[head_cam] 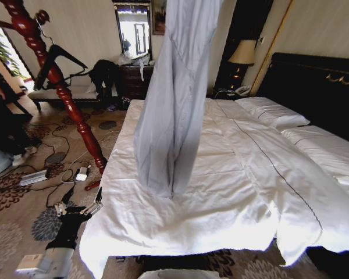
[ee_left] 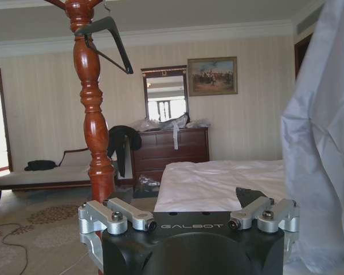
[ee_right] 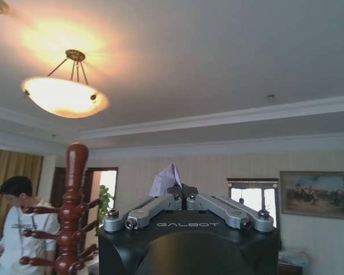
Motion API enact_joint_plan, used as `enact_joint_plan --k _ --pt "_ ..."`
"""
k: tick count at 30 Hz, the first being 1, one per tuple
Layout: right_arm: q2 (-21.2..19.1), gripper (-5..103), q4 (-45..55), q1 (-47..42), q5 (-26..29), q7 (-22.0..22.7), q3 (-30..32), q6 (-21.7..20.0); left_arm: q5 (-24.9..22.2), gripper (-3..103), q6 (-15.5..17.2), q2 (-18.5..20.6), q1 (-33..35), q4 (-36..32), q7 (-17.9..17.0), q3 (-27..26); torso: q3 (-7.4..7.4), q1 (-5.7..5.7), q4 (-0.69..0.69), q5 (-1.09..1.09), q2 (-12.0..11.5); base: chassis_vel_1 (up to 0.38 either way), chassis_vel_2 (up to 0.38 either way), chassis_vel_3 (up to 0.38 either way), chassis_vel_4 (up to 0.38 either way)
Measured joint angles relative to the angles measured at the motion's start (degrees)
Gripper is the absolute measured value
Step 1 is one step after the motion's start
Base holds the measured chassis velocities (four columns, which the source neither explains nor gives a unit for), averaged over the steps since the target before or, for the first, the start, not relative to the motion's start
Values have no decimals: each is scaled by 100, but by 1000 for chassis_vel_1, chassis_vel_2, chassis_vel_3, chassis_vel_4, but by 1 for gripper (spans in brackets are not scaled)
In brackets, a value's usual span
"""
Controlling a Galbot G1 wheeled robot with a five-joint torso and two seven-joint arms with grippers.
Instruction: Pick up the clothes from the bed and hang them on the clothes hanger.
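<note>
Left tool [head_cam: 78,207] low beside the bed's [head_cam: 221,192] left edge, jaws spread wide, gripping nothing. Hanger [head_cam: 57,61] hangs on the wooden pole [head_cam: 58,81], left of the bed and apart from the shirt [head_cam: 174,99]. Shirt hangs full length over the duvet, lower end near the cover; right tool [ee_right: 182,193] is raised high, clamped on a pinch of its fabric.

White duvet [head_cam: 221,192] and seemingly two pillows [head_cam: 273,111] on bed [head_cam: 331,87].
</note>
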Motion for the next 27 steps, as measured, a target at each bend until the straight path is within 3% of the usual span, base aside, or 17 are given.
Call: enact_joint_plan --k 1,4,9,11,14,17,18,20,22,26,27 --pt "-61 0 278 -33 408 192 9 -1 -8 100 17 6 -25 31 -3 11 0 0 0 -2 0 0 0 0 0" --pt "-85 0 536 -198 651 336 17 -1 -8 100 32 5 -54 64 -6 28 -1 -1 1 -4 0 0 0 0 0" --pt "-80 0 1016 -1112 596 519 74 0 0 100 42 -45 -77 121 -14 51 1 0 3 -2 0 0 0 0 0" --pt "-2 0 1203 -2081 170 516 96 83 -7 100 18 -88 -34 180 -14 9 2 1 3 1 -1 0 0 0 0" --pt "92 0 1229 -2648 -116 511 99 154 -40 100 -27 -119 14 244 -13 -50 2 2 3 -1 -1 0 0 0 0" --pt "373 0 1049 -3793 -840 359 -19 230 -66 100 -96 -199 77 358 -8 -115 2 1 3 0 -1 0 0 0 0" --pt "373 0 1049 -3793 -840 359 -19 230 -66 100 -96 -199 77 358 -8 -115 2 1 3 0 -1 0 0 0 0" --pt "638 0 706 -4452 -1557 30 -183 329 -53 100 -104 -257 81 406 -6 -114 2 1 2 -2 -1 0 0 0 0" --pt "731 0 598 -4614 -1779 -72 -221 355 -44 100 -103 -273 77 420 -7 -112 3 2 1 -1 -2 0 0 0 0" --pt "1762 0 -402 -5541 -2979 -672 -466 477 -28 100 -23 -332 -14 500 -34 -95 2 1 4 -2 -2 0 0 0 0" --pt "1762 0 -402 -5541 -2979 -672 -466 477 -28 100 -23 -332 -14 500 -34 -95 2 1 4 -2 -2 0 0 0 0"
